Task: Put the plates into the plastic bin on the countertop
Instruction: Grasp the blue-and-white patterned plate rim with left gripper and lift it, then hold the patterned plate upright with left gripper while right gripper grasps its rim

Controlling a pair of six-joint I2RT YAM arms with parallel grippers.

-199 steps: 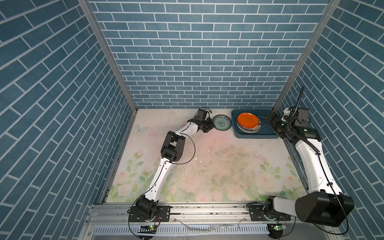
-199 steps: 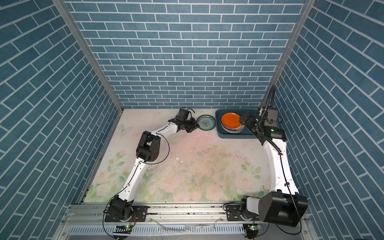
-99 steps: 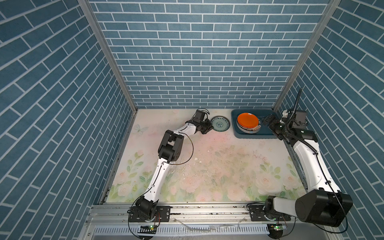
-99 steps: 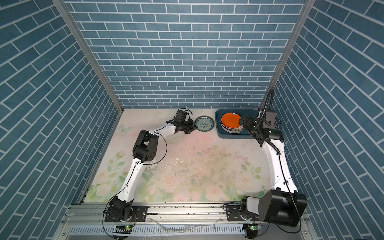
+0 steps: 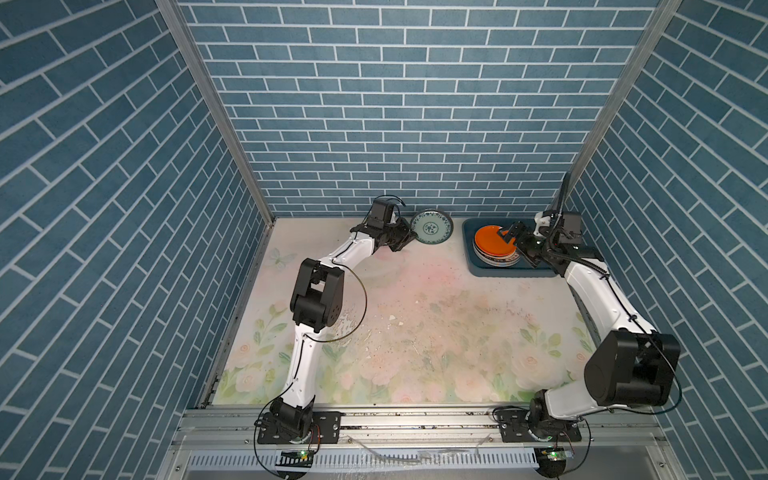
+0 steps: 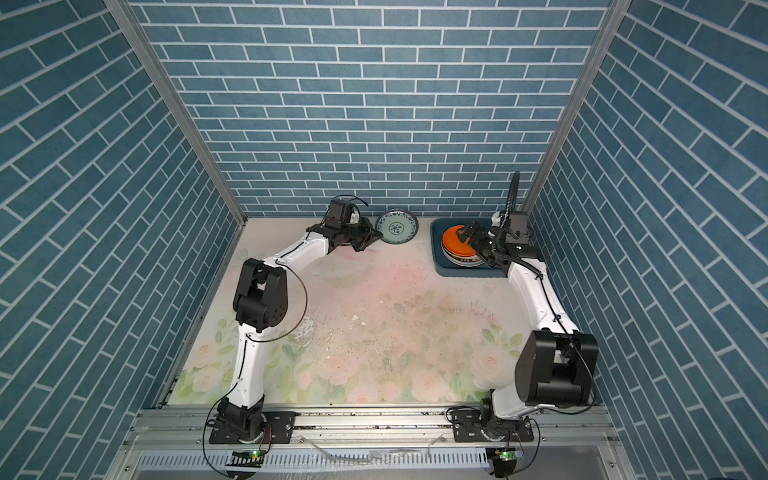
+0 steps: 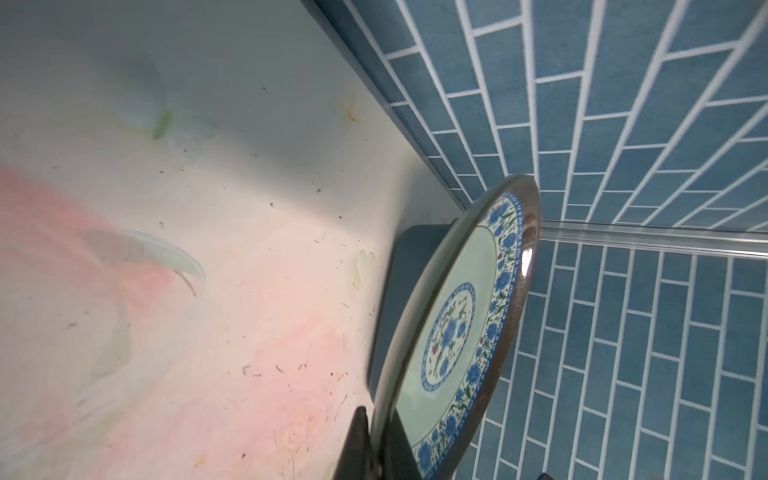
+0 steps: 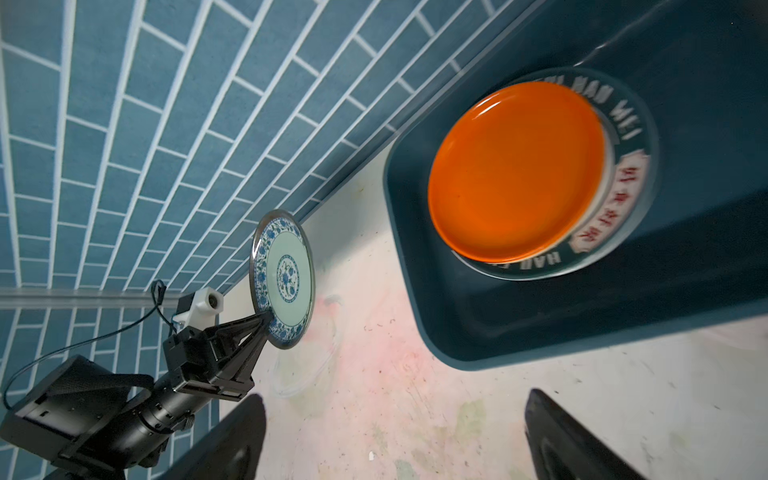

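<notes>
One teal plate (image 5: 431, 226) is held clear of the countertop (image 5: 415, 311), pinched at its rim by the closed left claw (image 8: 266, 321) and tipped almost on edge. It sits just left of the bin (image 8: 498, 324), close to the tiled wall (image 5: 374, 124). The grip covers only a sliver of glazed rim, so the plate could swivel or slip out during the carry. A wide swing could clip the wall or the bin's flared lip. The right claw (image 8: 397, 397) hovers spread wide and empty above the bin by the stack (image 8: 623, 195), where it could block the drop. Set down off-centre, the teal plate might slide off the glossy orange plate (image 8: 515, 170) on top. The plates look hard, smooth, round and shallow. The bin is dark plastic with rounded corners, and the countertop is flat and speckled.
</notes>
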